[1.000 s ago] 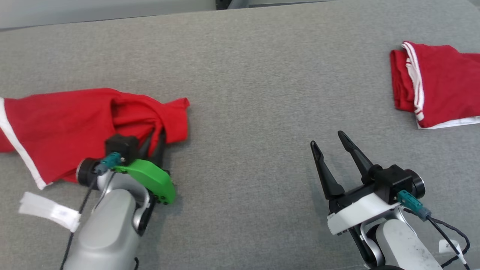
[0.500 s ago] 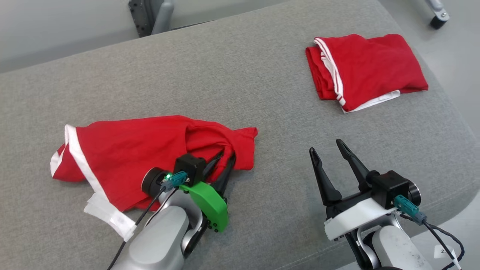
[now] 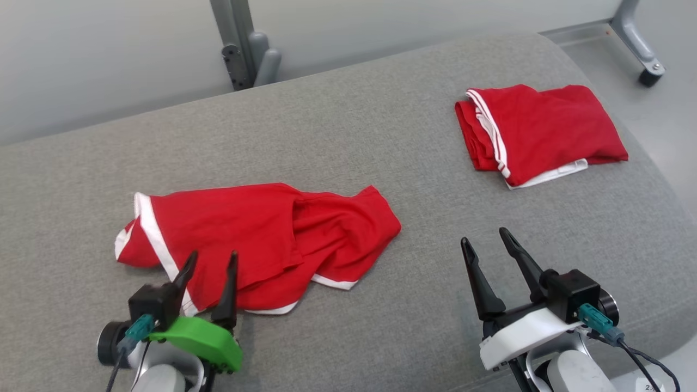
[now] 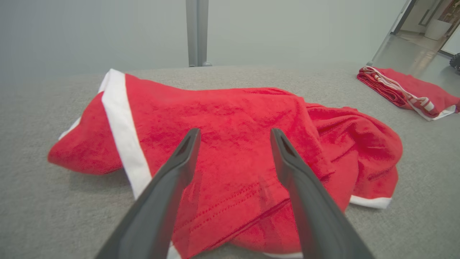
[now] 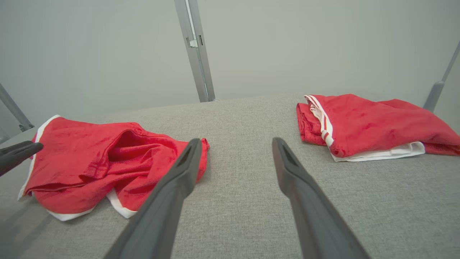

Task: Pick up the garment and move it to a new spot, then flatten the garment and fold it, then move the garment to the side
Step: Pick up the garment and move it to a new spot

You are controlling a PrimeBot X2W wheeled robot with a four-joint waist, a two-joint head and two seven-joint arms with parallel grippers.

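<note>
Crumpled red garment [image 3: 256,228] with white trim lying at 8 o'clock on the grey counter [image 3: 354,136], left tool [image 3: 213,257] at 7 o'clock spread wide and empty, tips at the garment's near edge, right tool [image 3: 484,237] at 5 o'clock spread wide, holding nothing, folded red garment [image 3: 544,130] at 2 o'clock.

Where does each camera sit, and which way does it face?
Head view: on the head, looking down at grey surface, crumpled garment, folded garment; left gripper and right gripper show.
Left wrist view: on that wrist, along its open fingers, at the crumpled garment.
Right wrist view: on that wrist, along its open fingers, at surface between the garments.
Shared: all three show both garments.
</note>
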